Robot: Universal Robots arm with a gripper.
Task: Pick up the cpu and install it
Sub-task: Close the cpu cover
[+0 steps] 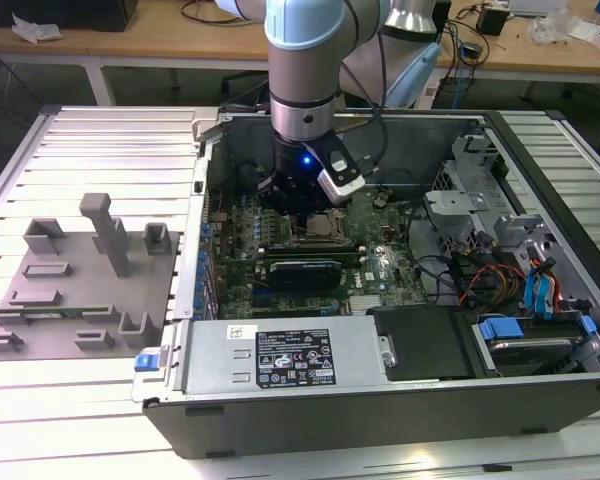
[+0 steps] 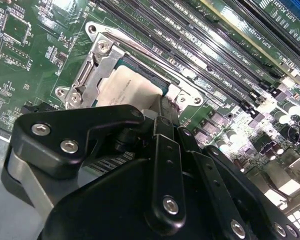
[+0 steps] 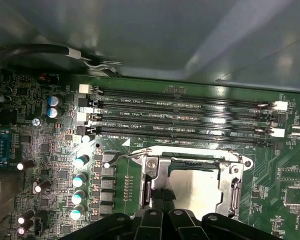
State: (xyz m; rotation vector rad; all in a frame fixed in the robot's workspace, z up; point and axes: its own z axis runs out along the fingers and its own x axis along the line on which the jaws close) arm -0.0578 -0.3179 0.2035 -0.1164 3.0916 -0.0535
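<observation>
cpu (image 3: 195, 187) lying in socket (image 3: 151, 172), 12 o'clock of power box (image 1: 280, 350) in exterior view. claw (image 3: 162, 197) at its edge, grip state: shut. tip: keep chip flat, no forcing.

Soft overhead light is falling evenly on the slatted table (image 1: 100, 150) in the exterior view, glaring white along its edge nearest the camera, while the computer case (image 1: 380, 415) is shading its own interior. A blue light (image 1: 307, 158) is glowing on the arm (image 1: 305, 60). In the second wrist view glare is washing over the memory slots (image 2: 225, 60) and the cpu (image 2: 125, 85) is shining pale.
</observation>
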